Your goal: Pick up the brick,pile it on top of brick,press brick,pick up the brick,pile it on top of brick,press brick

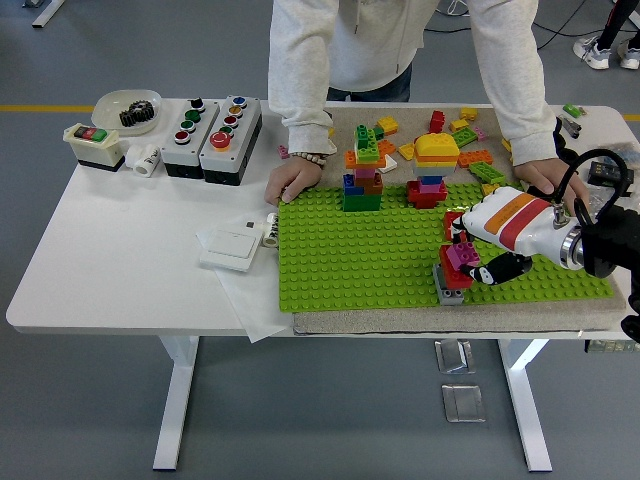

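My right hand (472, 260), white with an orange stripe, reaches in from the right over the green baseplate (360, 260). Its fingers are shut on a small pink brick (462, 254), which sits on top of the red brick (453, 270) stacked on a grey brick (446, 291) near the plate's front edge. Another red brick (453, 224) stands just behind, partly hidden by the hand. My left arm is out of view.
A person leans over the far side, both hands resting on the mat (450, 318) at the plate's back corners. Two brick towers (362, 170) (432, 170) stand at the back. Loose bricks (470, 150) lie behind. Button boxes (212, 130), a white switch plate (232, 243) and a bowl (126, 106) are on the left.
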Robot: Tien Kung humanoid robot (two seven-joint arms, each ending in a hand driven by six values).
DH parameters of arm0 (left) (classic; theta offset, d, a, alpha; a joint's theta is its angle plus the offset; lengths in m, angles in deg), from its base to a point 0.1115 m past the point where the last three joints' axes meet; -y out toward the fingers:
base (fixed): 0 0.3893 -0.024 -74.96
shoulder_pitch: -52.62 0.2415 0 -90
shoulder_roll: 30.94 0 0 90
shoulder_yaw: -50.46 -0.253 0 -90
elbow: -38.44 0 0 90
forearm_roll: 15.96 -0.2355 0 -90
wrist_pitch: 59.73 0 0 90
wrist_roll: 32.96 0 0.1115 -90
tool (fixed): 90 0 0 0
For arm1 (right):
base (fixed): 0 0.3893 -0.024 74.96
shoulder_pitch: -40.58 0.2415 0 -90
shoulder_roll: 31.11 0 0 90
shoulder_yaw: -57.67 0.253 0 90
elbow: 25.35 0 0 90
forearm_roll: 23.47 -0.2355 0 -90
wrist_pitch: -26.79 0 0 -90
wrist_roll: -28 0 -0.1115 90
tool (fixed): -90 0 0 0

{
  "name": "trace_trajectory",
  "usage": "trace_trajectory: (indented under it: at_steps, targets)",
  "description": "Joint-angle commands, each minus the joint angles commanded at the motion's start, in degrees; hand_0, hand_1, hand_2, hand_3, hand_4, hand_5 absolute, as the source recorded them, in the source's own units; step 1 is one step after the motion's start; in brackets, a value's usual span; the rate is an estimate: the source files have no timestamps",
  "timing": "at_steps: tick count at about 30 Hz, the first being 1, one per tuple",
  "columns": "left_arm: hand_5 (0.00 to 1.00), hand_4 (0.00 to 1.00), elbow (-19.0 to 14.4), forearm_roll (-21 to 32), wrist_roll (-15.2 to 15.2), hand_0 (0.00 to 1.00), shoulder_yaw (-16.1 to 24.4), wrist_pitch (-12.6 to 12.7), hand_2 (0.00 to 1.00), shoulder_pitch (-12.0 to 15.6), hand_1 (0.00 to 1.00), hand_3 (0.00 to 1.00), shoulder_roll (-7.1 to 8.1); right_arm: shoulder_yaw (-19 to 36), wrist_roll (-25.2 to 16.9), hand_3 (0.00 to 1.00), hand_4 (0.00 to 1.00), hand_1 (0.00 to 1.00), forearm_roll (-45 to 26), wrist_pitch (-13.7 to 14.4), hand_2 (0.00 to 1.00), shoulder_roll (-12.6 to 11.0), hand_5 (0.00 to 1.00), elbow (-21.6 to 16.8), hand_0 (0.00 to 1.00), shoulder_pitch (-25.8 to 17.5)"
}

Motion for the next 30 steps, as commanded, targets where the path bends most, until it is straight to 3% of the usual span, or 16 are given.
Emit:
trace_trajectory:
  at_steps: [30]
  targets:
    - [0.551,0.537,0.0,0.58,-0.02,0.812,-0.97,-0.07,0.606,0.42,0.716,0.542,-0.01,-0.02,0.59,0.508,0.694,0.514,-0.76,-0.57,0.559,1.7,0.413,1.75,0.554,-0.36]
